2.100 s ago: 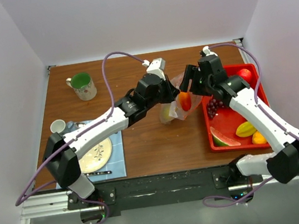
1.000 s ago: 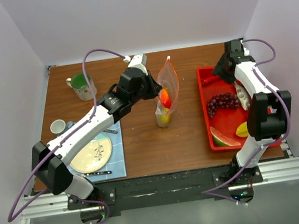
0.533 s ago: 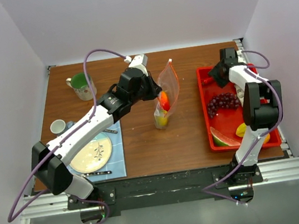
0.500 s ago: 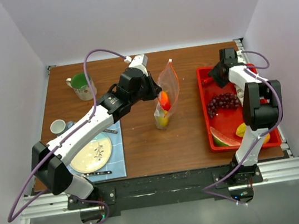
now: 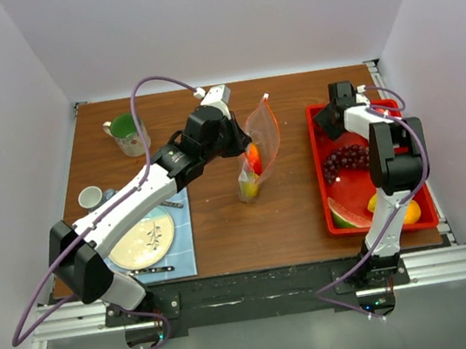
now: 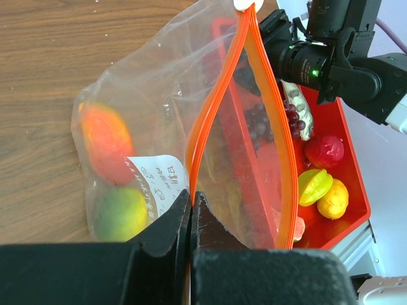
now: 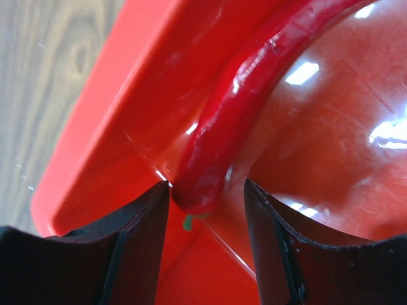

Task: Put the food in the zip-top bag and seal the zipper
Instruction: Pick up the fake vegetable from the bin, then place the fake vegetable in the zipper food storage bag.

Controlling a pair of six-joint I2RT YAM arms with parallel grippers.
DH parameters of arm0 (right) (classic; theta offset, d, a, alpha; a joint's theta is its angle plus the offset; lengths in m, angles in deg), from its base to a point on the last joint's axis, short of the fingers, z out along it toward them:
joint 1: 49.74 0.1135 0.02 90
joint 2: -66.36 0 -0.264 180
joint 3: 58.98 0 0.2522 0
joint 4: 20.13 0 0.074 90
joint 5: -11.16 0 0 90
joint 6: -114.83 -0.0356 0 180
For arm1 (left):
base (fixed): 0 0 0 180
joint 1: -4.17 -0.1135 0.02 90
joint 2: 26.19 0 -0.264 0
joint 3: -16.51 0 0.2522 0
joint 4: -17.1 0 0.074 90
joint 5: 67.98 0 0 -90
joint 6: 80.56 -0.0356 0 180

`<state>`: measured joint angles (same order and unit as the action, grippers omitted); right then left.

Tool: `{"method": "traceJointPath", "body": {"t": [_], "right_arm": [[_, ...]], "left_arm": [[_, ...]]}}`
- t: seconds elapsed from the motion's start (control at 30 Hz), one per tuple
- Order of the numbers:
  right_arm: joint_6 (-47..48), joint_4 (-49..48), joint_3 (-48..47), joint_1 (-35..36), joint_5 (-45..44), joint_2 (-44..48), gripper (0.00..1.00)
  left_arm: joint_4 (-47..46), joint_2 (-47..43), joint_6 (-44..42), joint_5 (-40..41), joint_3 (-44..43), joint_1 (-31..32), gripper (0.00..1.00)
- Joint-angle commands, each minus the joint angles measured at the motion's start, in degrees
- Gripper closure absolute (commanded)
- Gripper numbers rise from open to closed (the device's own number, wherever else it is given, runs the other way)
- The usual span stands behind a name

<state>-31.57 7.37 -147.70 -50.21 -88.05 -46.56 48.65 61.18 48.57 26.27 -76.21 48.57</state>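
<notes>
The clear bag (image 5: 264, 133) hangs over the middle of the tabletop (image 5: 224, 228), a little toward the far edge. Its mouth gapes, and the orange zipper (image 6: 219, 105) rises in two strips from the left fingers (image 6: 166, 225), which are pinched tight on the near end of that strip. Whether the bag's bottom rests on the wood cannot be told. Low inside lie an orange fruit (image 6: 105, 136) and a yellow-green fruit (image 6: 121, 213), the second partly hidden by a white label (image 6: 156, 181). The red tray (image 5: 340, 186) lies along the tabletop's right edge, and from above the right arm covers much of it. Purple grapes (image 5: 346, 157) and a watermelon wedge (image 5: 348, 212) show there. Past the bag, the left wrist view also catches a silver fish (image 6: 296, 108), a red apple (image 6: 324, 151), a star fruit (image 6: 313, 185) and a round yellow fruit (image 6: 334, 199). The right fingers (image 7: 137, 244) stand partway apart in the tray's far left corner, one on either side of the tip of a red chili (image 7: 222, 133) and not closed on it. The chili's other end is cut off by the picture's edge. Toward the left edge are a green mug (image 5: 129, 135), a small white cup (image 5: 90, 197) and a plate (image 5: 142, 243) on a blue mat (image 5: 184, 226).
</notes>
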Motion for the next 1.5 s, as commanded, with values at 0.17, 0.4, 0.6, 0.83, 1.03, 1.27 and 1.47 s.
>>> {"method": "traceJointPath", "body": {"t": [0.17, 0.4, 0.6, 0.83, 1.03, 1.27, 1.47], "right_arm": [[0.6, -1.3, 0.9, 0.0, -2.7, 2.4, 0.85], [6.9, 4.7, 0.3, 0.0, -1.9, 12.8, 1.0], [11.1, 9.4, 2.2, 0.0, -1.1, 20.4, 1.0], [18.0, 13.3, 3.7, 2.0, 10.0, 31.7, 1.0], [23.3, 20.8, 1.3, 14.3, 17.6, 41.5, 1.0], [20.4, 21.3, 2.7, 19.4, 29.0, 52.6, 1.0], [15.6, 17.1, 3.2, 22.5, 36.2, 56.3, 1.0]], "left_arm": [[-1.6, -2.0, -1.4, 0.2, -2.3, -0.5, 1.0], [-2.6, -1.7, -1.4, 1.1, -1.7, -0.6, 1.0], [-2.8, -0.8, -2.3, 1.8, -1.9, -0.7, 1.0], [-2.0, 0.3, -4.3, -0.2, -3.5, -0.7, 1.0], [0.0, 0.9, -7.6, -0.2, -4.4, -0.7, 1.0], [0.0, 0.5, -8.3, -0.6, -3.5, -0.7, 1.0], [-0.1, 1.4, -8.3, -0.9, -4.3, -0.7, 1.0]]}}
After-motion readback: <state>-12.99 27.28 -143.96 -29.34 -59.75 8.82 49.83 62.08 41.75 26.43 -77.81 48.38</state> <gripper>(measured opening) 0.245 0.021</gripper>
